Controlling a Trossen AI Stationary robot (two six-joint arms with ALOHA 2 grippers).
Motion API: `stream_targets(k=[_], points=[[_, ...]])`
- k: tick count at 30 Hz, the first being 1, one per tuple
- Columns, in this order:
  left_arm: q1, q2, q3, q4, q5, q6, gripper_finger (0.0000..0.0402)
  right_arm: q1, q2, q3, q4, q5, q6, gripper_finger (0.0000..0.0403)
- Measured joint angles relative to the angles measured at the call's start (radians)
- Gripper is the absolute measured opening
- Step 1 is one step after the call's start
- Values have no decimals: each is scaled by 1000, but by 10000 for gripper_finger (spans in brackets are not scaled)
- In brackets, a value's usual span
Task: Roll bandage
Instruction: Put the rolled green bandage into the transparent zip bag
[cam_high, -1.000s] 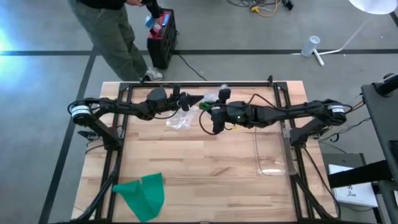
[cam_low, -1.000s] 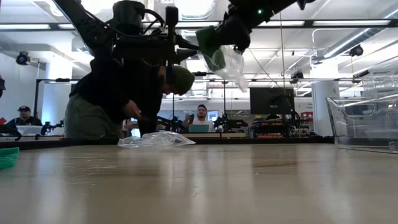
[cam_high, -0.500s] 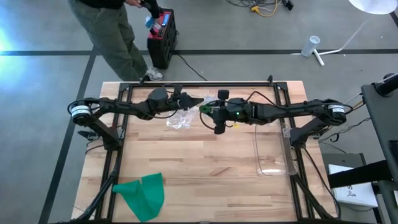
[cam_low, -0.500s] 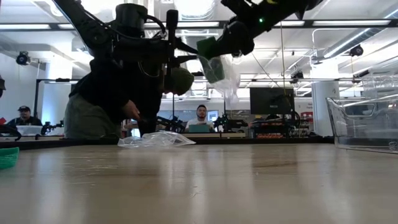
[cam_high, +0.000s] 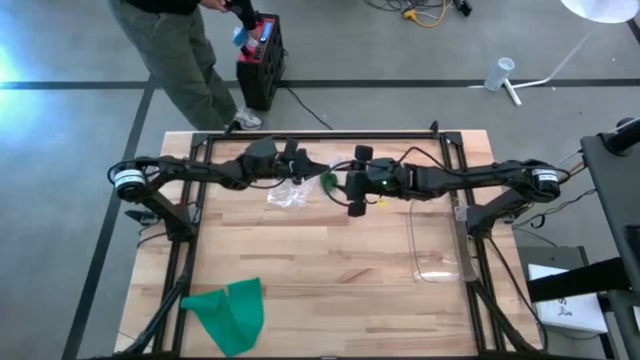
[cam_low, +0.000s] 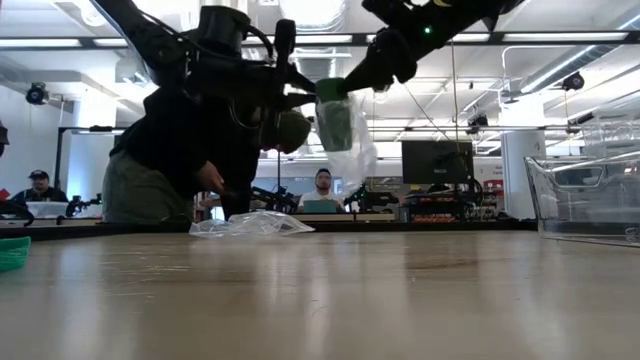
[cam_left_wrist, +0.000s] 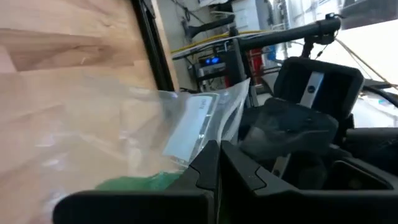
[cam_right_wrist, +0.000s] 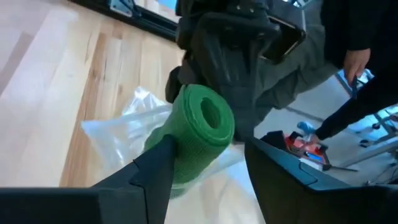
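Two grippers meet above the wooden table (cam_high: 330, 270). My left gripper (cam_high: 312, 164), pinched shut, holds the clear plastic bag (cam_low: 345, 140) containing the tight green bandage roll (cam_right_wrist: 196, 134). My right gripper (cam_right_wrist: 205, 163) stands part open astride that roll, gripping nothing. Should the bag sag, the roll could drop onto the crumpled clear wrapper (cam_high: 288, 192) below. Near the table's front-left corner lies a loose green bandage sheet (cam_high: 232, 312); a clear plastic bin (cam_high: 438, 240) sits at its right side.

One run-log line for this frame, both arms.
left gripper: shut on clear bag, held aloft | right gripper: fingers open around green bandage roll in the bag | green cloth: near table edge
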Motion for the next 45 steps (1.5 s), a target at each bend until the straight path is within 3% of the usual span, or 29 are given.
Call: stream_targets(k=[17,22,30,32,37,41,43,45], points=[[17,-1,150,-131,14,35,0,9,-116,-7,-54,3,-84,206],[18,-3,151,-122,-10,28,0,18,-164,-13,-110,124,-136,206],[16,-2,147,-120,-22,34,0,17,-237,-27,-175,180,-208,206],[13,-2,147,-118,-5,52,0,9,-260,-35,-182,199,-214,206],[9,-2,145,-138,108,115,0,8,-311,-76,-235,131,-186,206],[-6,-2,150,-151,174,148,0,-10,-358,-79,-312,217,-184,206],[-8,-2,168,-152,178,202,0,-26,-383,-82,-338,172,-148,206],[-13,-2,191,-153,178,295,0,-34,-402,-82,-330,24,-64,206]])
